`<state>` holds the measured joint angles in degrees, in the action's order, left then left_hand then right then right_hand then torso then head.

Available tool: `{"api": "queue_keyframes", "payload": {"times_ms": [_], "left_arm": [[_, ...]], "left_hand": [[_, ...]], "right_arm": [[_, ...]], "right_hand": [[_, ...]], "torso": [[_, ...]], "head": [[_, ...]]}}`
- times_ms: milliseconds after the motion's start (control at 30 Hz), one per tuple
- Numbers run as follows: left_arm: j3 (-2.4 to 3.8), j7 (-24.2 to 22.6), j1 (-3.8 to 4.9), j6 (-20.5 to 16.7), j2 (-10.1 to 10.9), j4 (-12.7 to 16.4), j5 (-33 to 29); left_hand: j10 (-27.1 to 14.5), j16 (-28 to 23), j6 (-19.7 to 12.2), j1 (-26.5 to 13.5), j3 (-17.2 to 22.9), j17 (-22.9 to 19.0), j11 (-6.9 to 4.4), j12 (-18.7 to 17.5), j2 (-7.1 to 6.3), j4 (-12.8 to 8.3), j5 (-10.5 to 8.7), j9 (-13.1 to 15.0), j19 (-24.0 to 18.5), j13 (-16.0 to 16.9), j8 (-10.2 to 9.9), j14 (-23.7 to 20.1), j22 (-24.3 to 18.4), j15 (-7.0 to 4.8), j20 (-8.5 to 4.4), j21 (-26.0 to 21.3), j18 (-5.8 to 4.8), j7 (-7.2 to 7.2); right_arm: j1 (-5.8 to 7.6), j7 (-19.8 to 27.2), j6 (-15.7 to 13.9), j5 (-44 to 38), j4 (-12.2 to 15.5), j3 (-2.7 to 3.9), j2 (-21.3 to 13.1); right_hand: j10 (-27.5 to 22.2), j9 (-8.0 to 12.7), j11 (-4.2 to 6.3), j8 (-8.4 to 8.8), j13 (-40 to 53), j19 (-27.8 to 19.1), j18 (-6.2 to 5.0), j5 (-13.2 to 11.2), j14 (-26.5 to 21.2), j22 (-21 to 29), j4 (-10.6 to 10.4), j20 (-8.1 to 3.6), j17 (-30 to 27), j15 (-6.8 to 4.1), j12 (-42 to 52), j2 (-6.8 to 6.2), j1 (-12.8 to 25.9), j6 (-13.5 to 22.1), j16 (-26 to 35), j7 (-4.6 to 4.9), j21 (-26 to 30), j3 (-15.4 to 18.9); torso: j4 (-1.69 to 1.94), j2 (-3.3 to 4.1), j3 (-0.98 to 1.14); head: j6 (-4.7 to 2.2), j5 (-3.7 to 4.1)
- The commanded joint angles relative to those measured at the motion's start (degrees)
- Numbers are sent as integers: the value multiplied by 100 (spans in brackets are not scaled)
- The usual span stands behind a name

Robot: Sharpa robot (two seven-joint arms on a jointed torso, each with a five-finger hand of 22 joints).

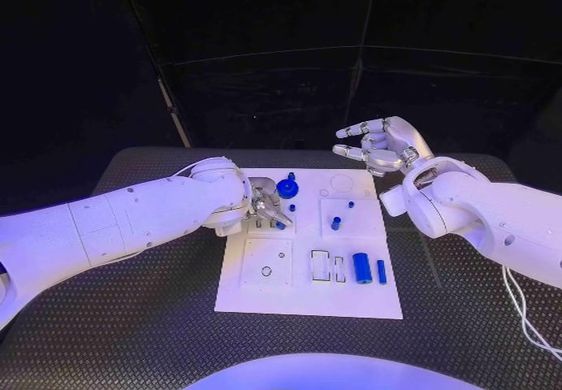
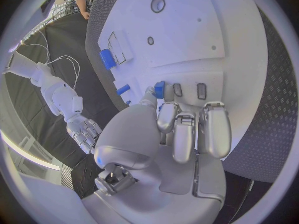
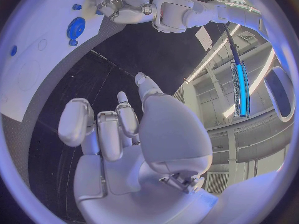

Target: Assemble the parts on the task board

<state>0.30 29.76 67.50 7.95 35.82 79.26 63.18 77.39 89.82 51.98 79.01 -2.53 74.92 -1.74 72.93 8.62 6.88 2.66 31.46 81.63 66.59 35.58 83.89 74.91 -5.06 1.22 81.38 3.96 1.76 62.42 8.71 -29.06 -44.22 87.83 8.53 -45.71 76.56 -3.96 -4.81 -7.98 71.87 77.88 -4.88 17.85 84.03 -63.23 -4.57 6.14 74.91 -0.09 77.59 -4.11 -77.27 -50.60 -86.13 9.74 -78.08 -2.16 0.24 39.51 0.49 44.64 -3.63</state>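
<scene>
The task board (image 1: 307, 276) lies in the middle of the black surface (image 1: 140, 325). On it sit small blue parts: a gear (image 1: 287, 190) near the far edge, short pegs (image 1: 335, 222) mid-board, and a cylinder (image 1: 362, 267) near the front. They look stiff, light and smooth (likely slippery), best pinched across their sides. The left robot hand (image 1: 265, 206) hovers over the board's far left, closing its fingers above a small blue piece (image 2: 159, 89). The right robot hand (image 1: 377, 145) hovers beyond the board, fingers loosely curled, grasping nothing
</scene>
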Motion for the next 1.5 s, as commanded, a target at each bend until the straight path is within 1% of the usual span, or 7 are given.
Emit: {"api": "queue_keyframes", "payload": {"times_ms": [33,333,500,800,933,1100,1500], "left_arm": [[6,33,10,-13,99,78,-220],[38,32,36,-266,372,317,-310],[49,16,37,-644,524,490,-286],[47,17,-32,-1196,633,703,150],[46,39,-82,-1236,598,682,302],[45,54,-115,-1213,539,615,414],[36,83,-135,-801,376,437,579]], "left_hand": [[-16,18,-74,296,324,1508,-47,-58,273,-136,14,329,-31,-34,155,611,22,-27,-16,-46,-56,-1],[-12,18,-157,-66,1153,1508,-37,-84,-60,-130,20,586,-49,-46,258,611,22,-30,-7,-77,-52,-7],[23,18,-173,-367,1866,1508,-49,-45,-372,-105,13,747,-25,-5,309,611,76,-26,-15,-64,-57,-4],[67,18,-156,-656,2628,1508,-56,-16,-745,-132,7,887,10,19,330,611,143,-31,-18,-44,-67,-11],[45,18,-160,-720,2767,1508,-54,-50,-805,-139,7,915,7,-26,330,611,142,-30,-18,-50,-65,-9],[39,18,-160,-739,2807,1508,-54,-60,-818,-140,7,924,6,-39,331,611,141,-30,-18,-53,-65,-8],[24,18,-164,-788,2915,1508,-52,-84,-861,-153,5,949,-5,-71,333,611,127,-29,-17,-68,-60,-6]], "right_arm": [[12,25,43,-15,-18,5,18],[11,31,55,-15,-19,5,42],[11,28,60,-15,-19,5,38],[12,15,76,-16,-36,5,18],[12,10,84,-16,-44,5,18],[12,6,91,-16,-50,5,26],[11,-10,118,-16,-66,5,51]], "right_hand": [[-31,-3,7,-37,-1,-40,-25,41,378,12,39,12,522,33,-14,33,-9,35,26,1,30,9],[-35,-3,8,-41,-7,-56,-32,47,372,48,43,12,499,32,-18,40,-16,33,36,1,47,5],[-37,-4,8,-44,-10,-65,-36,41,370,66,45,12,489,32,-19,43,-18,31,41,0,55,4],[-38,-4,9,-47,-12,-69,-37,30,368,74,48,11,480,32,-20,44,-20,30,45,0,60,5],[-36,-4,9,-51,-10,-69,-37,17,368,74,50,11,483,31,-18,45,-20,28,45,-1,60,6],[-34,-5,10,-56,-9,-67,-36,8,372,70,52,11,499,31,-17,50,-21,23,38,-2,59,5],[-34,-5,10,-56,-9,-67,-36,8,372,70,52,11,499,31,-17,50,-21,23,38,-2,59,5]], "torso": [[11,-1,2],[19,6,2],[23,7,6],[20,9,5],[26,10,-3],[10,13,4],[18,23,4]], "head": [[-5,16],[-39,8],[-18,-32],[7,-63],[17,-46],[28,-66],[75,-58]]}}
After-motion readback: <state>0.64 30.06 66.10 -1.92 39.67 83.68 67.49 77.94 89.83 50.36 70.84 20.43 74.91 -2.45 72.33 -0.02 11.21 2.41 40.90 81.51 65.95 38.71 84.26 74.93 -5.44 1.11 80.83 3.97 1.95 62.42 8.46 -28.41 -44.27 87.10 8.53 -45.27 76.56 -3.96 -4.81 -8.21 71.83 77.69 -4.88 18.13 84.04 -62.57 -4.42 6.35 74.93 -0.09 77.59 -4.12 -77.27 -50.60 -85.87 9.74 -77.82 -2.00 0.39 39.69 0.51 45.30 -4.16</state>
